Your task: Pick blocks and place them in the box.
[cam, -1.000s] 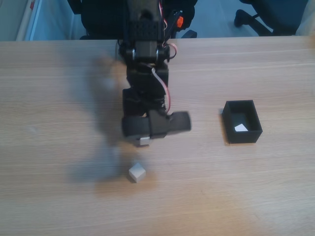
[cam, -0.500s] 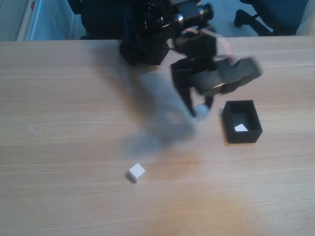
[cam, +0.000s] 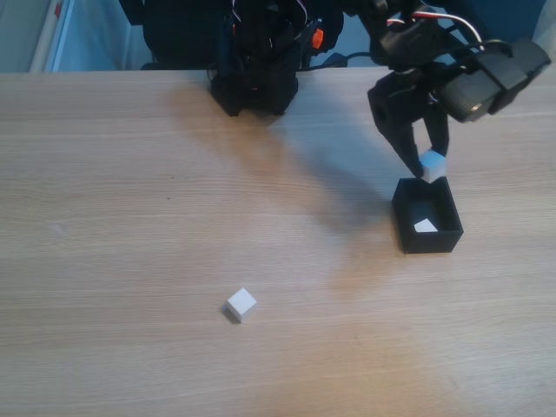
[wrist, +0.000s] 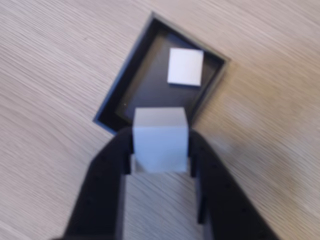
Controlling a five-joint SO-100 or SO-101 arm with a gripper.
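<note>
My gripper (cam: 428,169) hangs just above the far rim of the black box (cam: 408,228), shut on a white cube (cam: 433,162). In the wrist view the same cube (wrist: 160,139) sits clamped between my two black fingers (wrist: 107,175), above the near wall of the box (wrist: 125,82). One white cube (wrist: 185,66) lies flat on the box floor, also visible in the fixed view as a cube (cam: 425,226). A third white cube (cam: 241,304) rests alone on the wooden table, left of centre and near the front.
The arm's black base (cam: 256,61) stands at the table's far edge. An office chair base (cam: 452,30) shows on the floor behind the table. The wood surface (cam: 130,217) spreads open around the loose cube.
The arm has swung from the table's middle to the right, carrying the cube from near the loose cube up to the box's far rim.
</note>
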